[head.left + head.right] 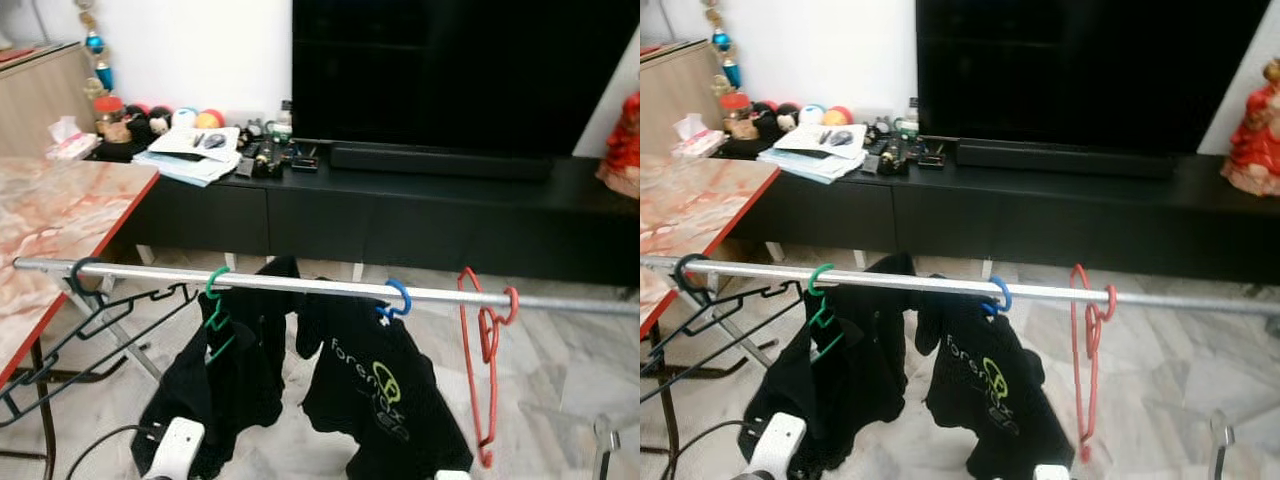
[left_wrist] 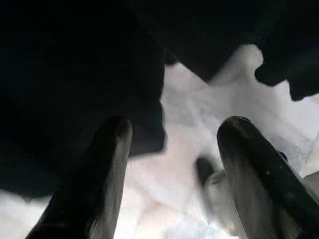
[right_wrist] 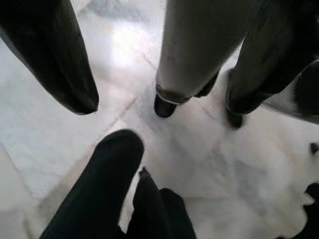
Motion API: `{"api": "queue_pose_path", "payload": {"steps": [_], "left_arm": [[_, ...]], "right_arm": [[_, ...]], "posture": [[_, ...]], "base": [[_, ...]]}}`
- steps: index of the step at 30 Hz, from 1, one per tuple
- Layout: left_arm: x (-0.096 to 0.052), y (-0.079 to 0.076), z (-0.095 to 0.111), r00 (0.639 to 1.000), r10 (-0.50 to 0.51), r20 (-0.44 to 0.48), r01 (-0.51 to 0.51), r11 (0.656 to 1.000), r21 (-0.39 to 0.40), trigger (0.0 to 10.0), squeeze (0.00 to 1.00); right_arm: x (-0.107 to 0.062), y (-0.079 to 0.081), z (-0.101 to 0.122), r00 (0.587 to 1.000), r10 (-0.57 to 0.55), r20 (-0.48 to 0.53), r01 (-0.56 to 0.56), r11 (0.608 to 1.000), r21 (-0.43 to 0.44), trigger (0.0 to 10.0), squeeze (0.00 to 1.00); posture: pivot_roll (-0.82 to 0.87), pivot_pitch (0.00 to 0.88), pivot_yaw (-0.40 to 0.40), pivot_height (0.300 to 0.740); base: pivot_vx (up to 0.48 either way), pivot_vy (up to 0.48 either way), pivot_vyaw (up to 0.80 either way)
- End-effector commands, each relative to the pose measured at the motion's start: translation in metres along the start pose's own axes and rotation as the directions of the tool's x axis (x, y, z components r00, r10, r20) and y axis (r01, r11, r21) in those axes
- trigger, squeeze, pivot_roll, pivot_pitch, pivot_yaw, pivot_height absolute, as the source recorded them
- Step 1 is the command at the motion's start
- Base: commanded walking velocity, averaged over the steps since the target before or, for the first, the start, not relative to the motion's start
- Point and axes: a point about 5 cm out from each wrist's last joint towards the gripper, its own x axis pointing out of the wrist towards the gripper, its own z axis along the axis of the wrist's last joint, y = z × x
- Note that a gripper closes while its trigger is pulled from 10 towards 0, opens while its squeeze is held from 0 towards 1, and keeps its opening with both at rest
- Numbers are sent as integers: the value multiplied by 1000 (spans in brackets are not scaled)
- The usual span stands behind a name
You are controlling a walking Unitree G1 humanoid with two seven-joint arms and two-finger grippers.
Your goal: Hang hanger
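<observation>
A silver rail (image 1: 300, 286) runs across in front of me at waist height. Four hangers hang on it: a black wire hanger (image 1: 84, 277) at the left end, a green hanger (image 1: 214, 286) carrying a black garment, a blue hanger (image 1: 398, 298) carrying a black printed T-shirt (image 1: 375, 385), and a bare red hanger (image 1: 486, 345) tilted near the right. My left gripper (image 2: 174, 124) is open, low beside dark cloth above the floor. My right gripper (image 3: 102, 122) is open over the marble floor, nothing between its fingers.
A marble-topped table (image 1: 60, 215) with a red edge stands at the left. Behind the rail a long black TV cabinet (image 1: 420, 215) holds papers, small clutter and a large dark screen (image 1: 460, 70). A red figurine (image 1: 1252, 130) sits at its right end. A grey post (image 3: 199, 50) stands near my right gripper.
</observation>
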Motion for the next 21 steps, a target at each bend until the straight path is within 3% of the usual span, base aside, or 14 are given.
{"api": "queue_pose_path", "payload": {"steps": [1, 5, 9, 10, 11, 13, 15, 20, 21], "left_arm": [[-1, 9, 10, 999, 12, 38, -13, 999, 33, 10000, 0], [-2, 13, 31, 989, -98, 116, 88, 993, 81, 10000, 0], [-5, 15, 39, 973, -188, 131, 169, 976, 140, 10000, 0], [-10, 16, 45, 952, -273, 137, 248, 953, 176, 10000, 0], [-10, 16, 45, 952, -273, 137, 248, 953, 176, 10000, 0], [-17, 17, 55, 920, -369, 135, 332, 914, 233, 10000, 0], [-19, 18, 60, 913, -381, 142, 341, 907, 246, 10000, 0], [-42, 15, 100, 832, -504, 231, 419, 845, 332, 10000, 0], [-42, 15, 100, 832, -504, 231, 419, 845, 332, 10000, 0]], "right_arm": [[1, 5, 6, 1000, 11, 20, -11, 1000, 3, 10000, 0], [1, 5, 6, 1000, 10, 19, -10, 1000, 2, 10000, 0], [1, 5, 6, 1000, 12, 16, -12, 1000, -4, 10000, 0], [1, 5, 6, 1000, 15, 15, -14, 1000, -7, 10000, 0], [1, 5, 6, 1000, 15, 15, -14, 1000, -7, 10000, 0], [1, 6, 6, 1000, 18, 14, -18, 1000, -10, 10000, 0], [1, 6, 7, 1000, 19, 14, -19, 1000, -11, 10000, 0], [1, 5, 7, 1000, 19, 14, -19, 1000, -19, 10000, 0], [1, 5, 7, 1000, 19, 14, -19, 1000, -19, 10000, 0]], "posture": [[97, 0, -41, 740], [101, 0, -42, 740], [103, 0, -41, 740], [107, 0, -41, 740], [107, 0, -41, 740], [107, 0, -41, 740], [108, 0, -41, 740], [108, 0, -43, 740], [108, 0, -43, 740]], "base": [[0, 0, 0], [0, 0, 0], [0, 0, 0], [0, 0, 0], [0, 0, 0], [0, 0, 0], [0, 0, 0], [0, 0, 0], [0, 0, 0]]}}
